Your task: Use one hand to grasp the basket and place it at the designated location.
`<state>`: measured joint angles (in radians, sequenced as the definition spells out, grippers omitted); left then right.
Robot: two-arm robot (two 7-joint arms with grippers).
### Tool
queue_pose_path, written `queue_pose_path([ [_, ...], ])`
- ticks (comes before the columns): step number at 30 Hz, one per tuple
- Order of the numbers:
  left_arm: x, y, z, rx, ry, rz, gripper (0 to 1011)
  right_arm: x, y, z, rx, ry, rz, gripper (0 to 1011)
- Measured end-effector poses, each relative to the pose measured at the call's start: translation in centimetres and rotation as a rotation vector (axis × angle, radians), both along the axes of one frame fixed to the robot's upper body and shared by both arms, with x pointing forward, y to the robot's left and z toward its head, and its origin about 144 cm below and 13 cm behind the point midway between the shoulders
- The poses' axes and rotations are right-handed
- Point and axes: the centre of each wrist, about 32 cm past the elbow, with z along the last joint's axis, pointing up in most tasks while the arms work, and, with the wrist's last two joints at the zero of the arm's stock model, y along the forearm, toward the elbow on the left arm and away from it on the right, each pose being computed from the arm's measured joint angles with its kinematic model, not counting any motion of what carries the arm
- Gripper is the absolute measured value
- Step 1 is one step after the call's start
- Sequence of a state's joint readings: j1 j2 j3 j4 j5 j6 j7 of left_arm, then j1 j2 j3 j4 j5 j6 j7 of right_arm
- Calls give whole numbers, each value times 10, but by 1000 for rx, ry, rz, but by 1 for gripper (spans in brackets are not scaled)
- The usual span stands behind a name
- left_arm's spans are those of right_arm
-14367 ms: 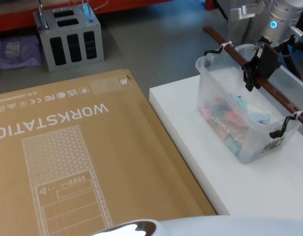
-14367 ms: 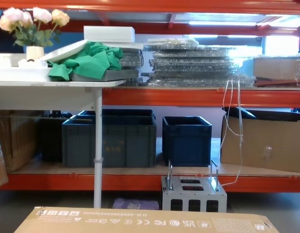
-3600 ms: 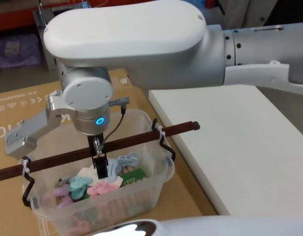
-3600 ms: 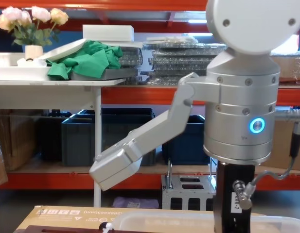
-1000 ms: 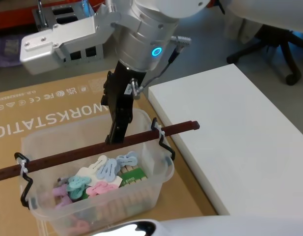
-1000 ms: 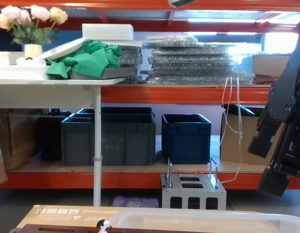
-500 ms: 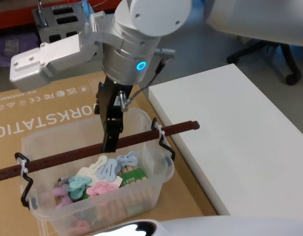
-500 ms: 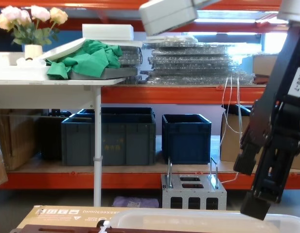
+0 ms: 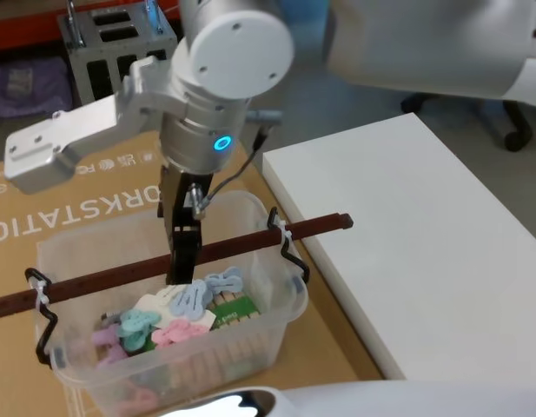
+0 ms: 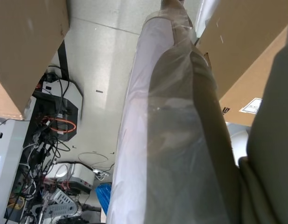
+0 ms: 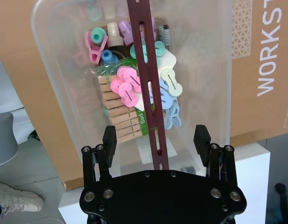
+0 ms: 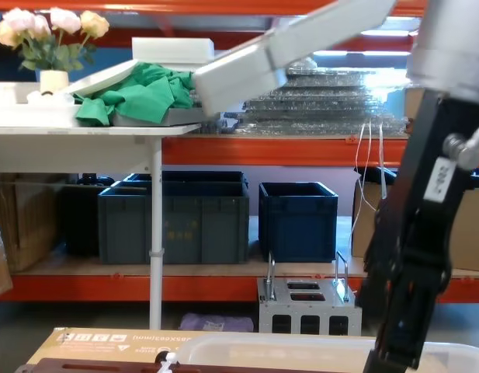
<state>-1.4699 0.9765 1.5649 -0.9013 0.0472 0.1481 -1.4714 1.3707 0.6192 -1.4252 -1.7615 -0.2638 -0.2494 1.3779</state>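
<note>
Basket (image 9: 285,300) set on cardboard box (image 9: 16,217); right gripper (image 11: 156,135) jaws held wide astride handle (image 9: 311,228), lined up for clamping.

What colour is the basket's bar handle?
Dark red-brown; the bar handle shows best in the right wrist view.

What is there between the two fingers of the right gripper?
The basket's handle runs between the right gripper's open fingers, touching neither; the right wrist view shows it.

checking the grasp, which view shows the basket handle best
Right wrist view: the bar handle runs between the right gripper's open fingers, above the basket. Head view shows it partly behind the gripper; chest view, just an edge.
</note>
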Motion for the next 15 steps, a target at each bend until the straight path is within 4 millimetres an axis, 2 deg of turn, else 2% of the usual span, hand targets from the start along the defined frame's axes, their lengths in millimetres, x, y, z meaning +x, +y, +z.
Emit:
queue_pose_path([
  [15,0,0,0,0,0,0,0,8,12,-15,-36,-10,-19,1002],
])
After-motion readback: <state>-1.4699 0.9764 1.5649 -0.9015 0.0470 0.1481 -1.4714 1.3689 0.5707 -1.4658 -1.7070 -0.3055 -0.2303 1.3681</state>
